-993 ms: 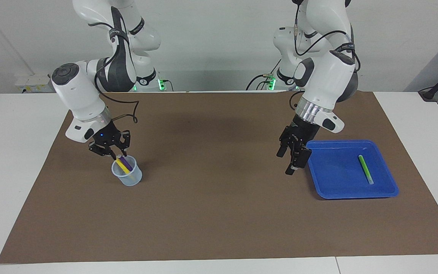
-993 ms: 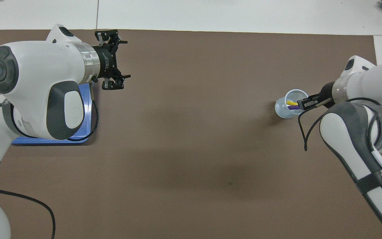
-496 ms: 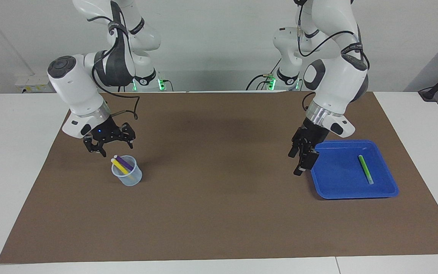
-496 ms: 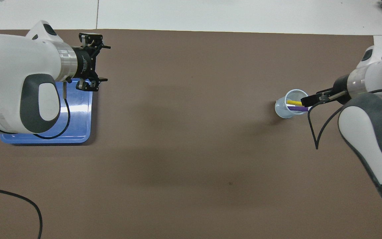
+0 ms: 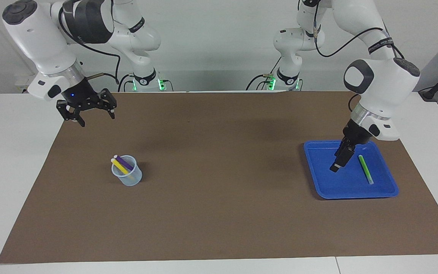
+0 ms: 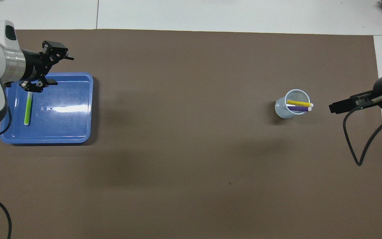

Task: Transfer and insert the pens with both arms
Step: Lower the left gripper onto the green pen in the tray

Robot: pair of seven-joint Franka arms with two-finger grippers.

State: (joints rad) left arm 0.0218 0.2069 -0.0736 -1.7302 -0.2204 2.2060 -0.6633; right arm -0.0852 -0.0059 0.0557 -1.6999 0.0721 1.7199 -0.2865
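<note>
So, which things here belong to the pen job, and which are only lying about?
Job:
- green pen, in blue tray
- yellow pen, purple pen, in clear cup
- left claw, over tray
- right claw, raised

Lying about:
- brown mat

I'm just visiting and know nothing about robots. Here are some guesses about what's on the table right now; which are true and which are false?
1. The yellow pen and the purple pen stand in the clear cup. True.
2. The green pen is in the cup too. False: it lies flat in the blue tray.
3. The right gripper is carrying a pen. False: its jaws are open and empty, raised above the brown mat.
4. The left gripper hangs over the blue tray, beside the green pen. True.
5. The cup lies tipped on its side. False: it stands upright.
</note>
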